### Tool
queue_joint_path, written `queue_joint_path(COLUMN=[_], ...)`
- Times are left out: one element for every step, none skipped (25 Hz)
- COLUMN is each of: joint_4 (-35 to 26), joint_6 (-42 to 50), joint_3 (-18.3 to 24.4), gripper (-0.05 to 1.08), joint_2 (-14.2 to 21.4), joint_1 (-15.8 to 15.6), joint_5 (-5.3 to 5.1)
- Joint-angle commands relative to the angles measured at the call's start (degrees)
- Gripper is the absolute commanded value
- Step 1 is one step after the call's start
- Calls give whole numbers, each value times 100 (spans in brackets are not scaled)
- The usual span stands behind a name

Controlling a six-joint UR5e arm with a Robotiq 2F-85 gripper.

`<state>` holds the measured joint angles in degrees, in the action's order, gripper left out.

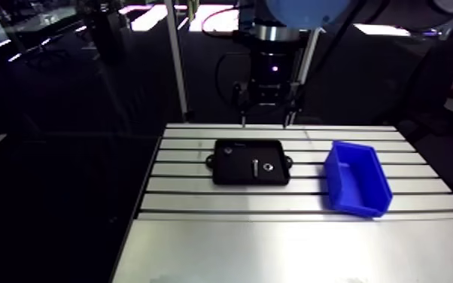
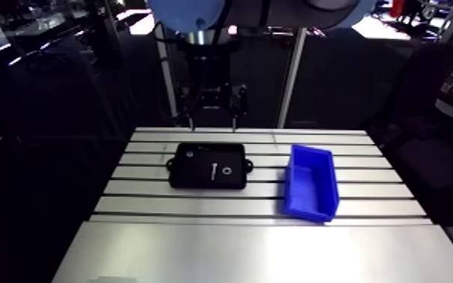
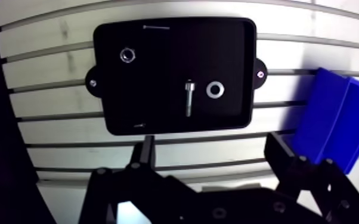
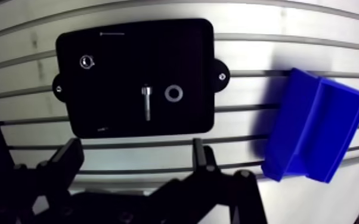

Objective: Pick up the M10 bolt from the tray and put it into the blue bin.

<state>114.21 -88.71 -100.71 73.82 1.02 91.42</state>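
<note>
Slotted aluminium table [image 1: 275,248], dark room behind, and the black tray [image 3: 158,71] sits flat in the middle of the work. The M10 bolt [image 3: 189,98] lies on its side inside the tray, a little off centre toward the end that faces the blue bin [image 3: 337,125]. A washer [image 3: 214,90] sits just beside the bolt on that same side, and a nut [image 3: 127,55] is off in the tray's far corner.

The gripper [image 3: 210,143] hangs well above the table, just off the tray's near long edge. It looks like the approach step, so it needs to slide over the tray and centre on the shank. The jaws already line up across the bolt, which is good. The tricky bit will be dropping one finger into the slim gap between bolt and washer.

The fingers [image 3: 146,155] are spread wide, gripping nothing and touching nothing.
</note>
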Motion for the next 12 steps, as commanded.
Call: queue_joint_path(joint_4=[589,686,748,783,818,853,888,915,950,1029,1108,1170], joint_6=[-45,-45,-45,-45,-54,-54,-54,-54,-124,-159,-159,-168], joint_3=[-393,-463,-507,-534,-569,-595,-622,-639,-674,-709,-727,-745], gripper=[1,1,1,1,1,1,1,1,1,1,1,1], joint_2=[-66,-75,-93,-101,-128,-145,-163,-172,-172,-198,-242,-277], joint_1=[-5,-5,-5,-14,-14,-14,-14,-32,-32,-32,-32,-32], joint_5=[-6,-15,-15,-15,-15,-15,-15,-15,-24,-32,-32,-32])
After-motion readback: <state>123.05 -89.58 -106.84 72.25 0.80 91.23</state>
